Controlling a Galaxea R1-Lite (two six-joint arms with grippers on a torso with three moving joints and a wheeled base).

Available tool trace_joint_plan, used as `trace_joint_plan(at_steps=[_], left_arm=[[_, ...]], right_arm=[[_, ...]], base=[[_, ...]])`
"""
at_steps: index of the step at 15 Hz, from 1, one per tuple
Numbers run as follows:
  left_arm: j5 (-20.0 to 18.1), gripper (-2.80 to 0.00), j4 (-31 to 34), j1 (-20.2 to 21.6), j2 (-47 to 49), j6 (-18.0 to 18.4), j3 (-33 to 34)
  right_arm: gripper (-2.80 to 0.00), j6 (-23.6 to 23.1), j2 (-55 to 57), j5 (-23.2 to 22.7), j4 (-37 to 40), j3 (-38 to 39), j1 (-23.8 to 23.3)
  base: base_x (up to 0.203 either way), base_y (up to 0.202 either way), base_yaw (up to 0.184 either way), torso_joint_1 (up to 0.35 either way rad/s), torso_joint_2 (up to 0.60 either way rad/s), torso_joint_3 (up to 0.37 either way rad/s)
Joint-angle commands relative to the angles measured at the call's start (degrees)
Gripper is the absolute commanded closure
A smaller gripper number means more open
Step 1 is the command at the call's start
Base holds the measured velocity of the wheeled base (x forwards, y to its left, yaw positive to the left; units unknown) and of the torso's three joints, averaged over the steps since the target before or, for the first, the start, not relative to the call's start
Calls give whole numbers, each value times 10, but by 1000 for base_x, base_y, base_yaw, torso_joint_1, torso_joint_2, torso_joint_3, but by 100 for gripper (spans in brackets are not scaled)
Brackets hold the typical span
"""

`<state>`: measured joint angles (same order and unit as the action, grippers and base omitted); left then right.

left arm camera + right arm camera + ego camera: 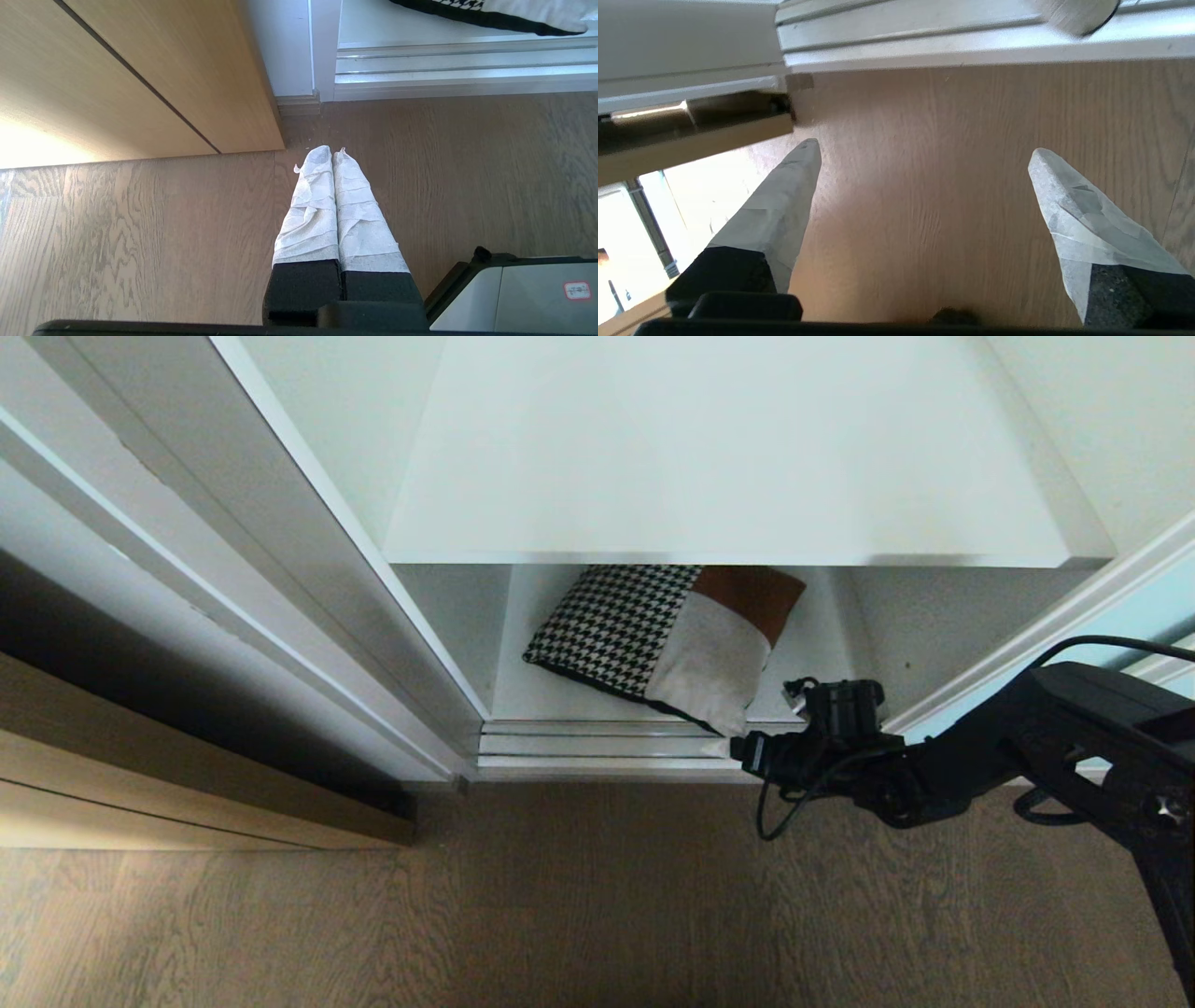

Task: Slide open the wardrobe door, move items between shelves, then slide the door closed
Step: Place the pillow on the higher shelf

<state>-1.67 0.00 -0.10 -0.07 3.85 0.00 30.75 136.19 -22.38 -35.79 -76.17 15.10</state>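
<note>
The wardrobe is open. The cushion [667, 639] lies on the bottom shelf [523, 695], under the upper white shelf [728, 457]. It leans a little, with its black-and-white check patch on the left, a rust-brown patch at the top right and a cream patch at the front. Its cream corner pokes out over the silver door tracks [597, 747] at the front of the wardrobe. The sliding wardrobe door [1144, 611] shows as a strip of pale blue-green glass at the far right, behind the right arm. The right tool [924, 161] is low over the wood floor [560, 915], just in front of the tracks and just beside the cushion's corner. Its two white-wrapped fingers [784, 205] stand wide apart, and there is nothing between them but floor. The left tool [332, 161] hangs over the floor near the corner of a tan wood panel [140, 70]. Its two wrapped fingers are pressed flat together and hold nothing. The cushion's black edge can be seen at the top of the left wrist view, beyond the tracks.
</note>
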Motion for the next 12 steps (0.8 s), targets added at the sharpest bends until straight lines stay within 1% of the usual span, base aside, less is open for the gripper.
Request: trace_joint_plan(at_steps=[1, 5, 7, 11, 12], left_arm=[[0, 0, 0, 0, 1, 0, 1], [0, 0, 0, 0, 1, 0, 1], [0, 0, 0, 0, 1, 0, 1], [0, 0, 0, 0, 1, 0, 1], [0, 0, 0, 0, 1, 0, 1]], right_arm=[[-280, 1, 28, -1, 8, -37, -4], [-280, 4, 68, 3, 38, -128, -5], [-280, 4, 78, 5, 72, -167, -5], [-280, 4, 91, 6, 82, -198, -6], [-280, 4, 92, 7, 87, -203, -14]], base=[[0, 0, 0, 0, 0, 0], [0, 0, 0, 0, 0, 0], [0, 0, 0, 0, 0, 0], [0, 0, 0, 0, 0, 0], [0, 0, 0, 0, 0, 0]])
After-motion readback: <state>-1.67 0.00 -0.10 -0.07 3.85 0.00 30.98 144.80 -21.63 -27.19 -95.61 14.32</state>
